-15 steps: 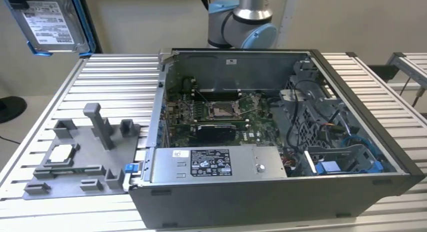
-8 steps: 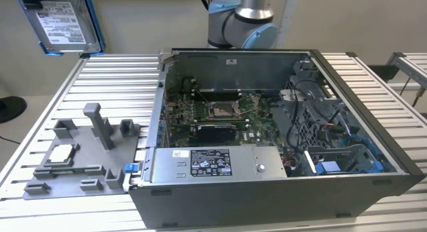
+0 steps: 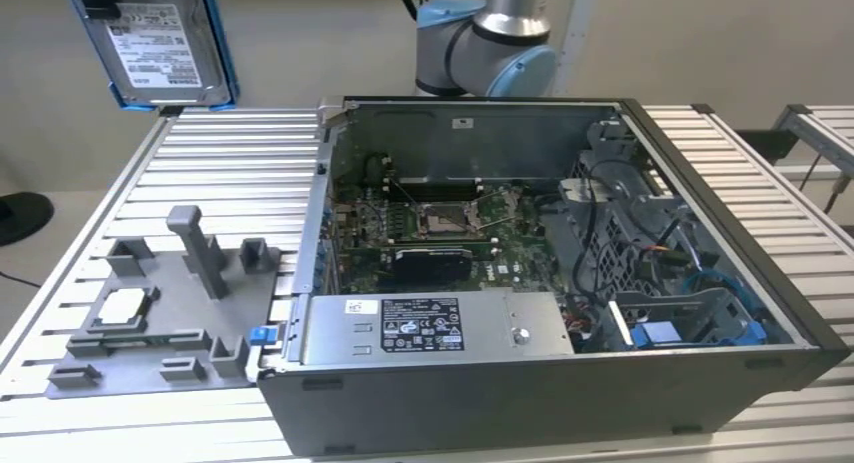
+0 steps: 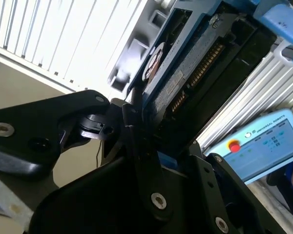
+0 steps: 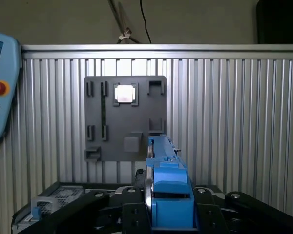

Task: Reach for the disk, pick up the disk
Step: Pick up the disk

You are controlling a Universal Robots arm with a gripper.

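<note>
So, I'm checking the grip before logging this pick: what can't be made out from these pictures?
Exterior view: the picture's upper edge cuts off the top of the disk.
First wrist view: the disk is edge-on, so its label is hidden; glare whitens the chip on the grey fixture plate.
Second wrist view: the tool, shut on the disk, covers its lower part with black links, hiding the contact.

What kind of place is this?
Likely a robotics lab cell for PC assembly work: an open PC case on a slatted aluminium table, a grey fixture plate beside it, and a teach pendant.
</note>
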